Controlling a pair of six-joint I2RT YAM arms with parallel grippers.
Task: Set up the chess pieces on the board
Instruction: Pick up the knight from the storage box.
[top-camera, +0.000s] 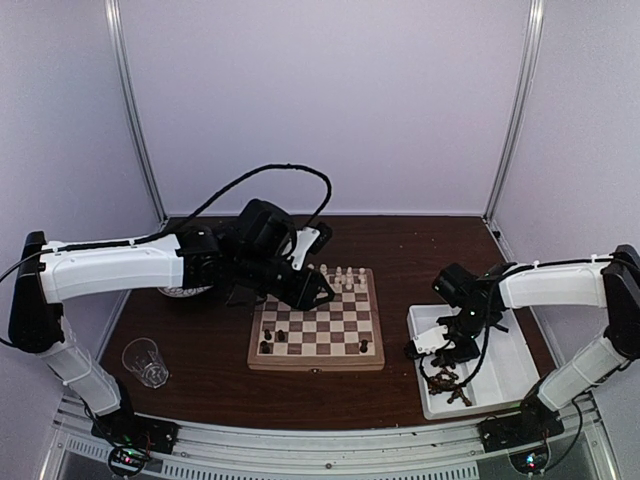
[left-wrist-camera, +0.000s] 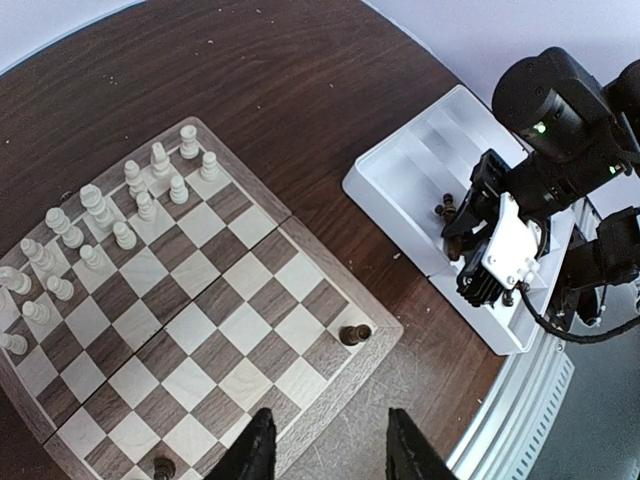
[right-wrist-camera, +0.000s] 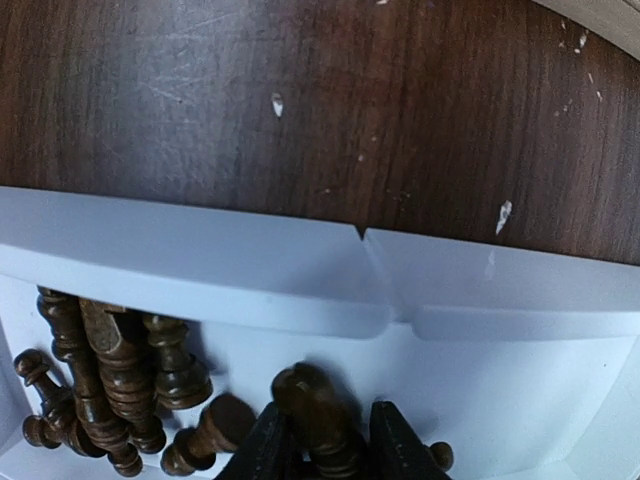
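The board (top-camera: 315, 364) lies in the middle of the table, with cream-white chess pieces (top-camera: 340, 272) along its far edge and a few dark ones (top-camera: 270, 345) near its front. My left gripper (top-camera: 325, 292) hangs above the board. In the left wrist view it (left-wrist-camera: 325, 425) is open and empty over the board's border (left-wrist-camera: 350, 385), near a dark piece (left-wrist-camera: 352, 334). My right gripper (top-camera: 440, 352) is down in the white tray (top-camera: 500, 350). Its fingers (right-wrist-camera: 325, 420) stand open round a dark piece (right-wrist-camera: 315, 400), beside a heap of dark pieces (right-wrist-camera: 110, 380).
A clear glass cup (top-camera: 145, 360) stands at the front left. A white round object (top-camera: 185, 291) lies partly under the left arm. The tray's wall and divider (right-wrist-camera: 200, 260) rise just ahead of the right fingers. The right arm (left-wrist-camera: 560, 130) hangs over the tray.
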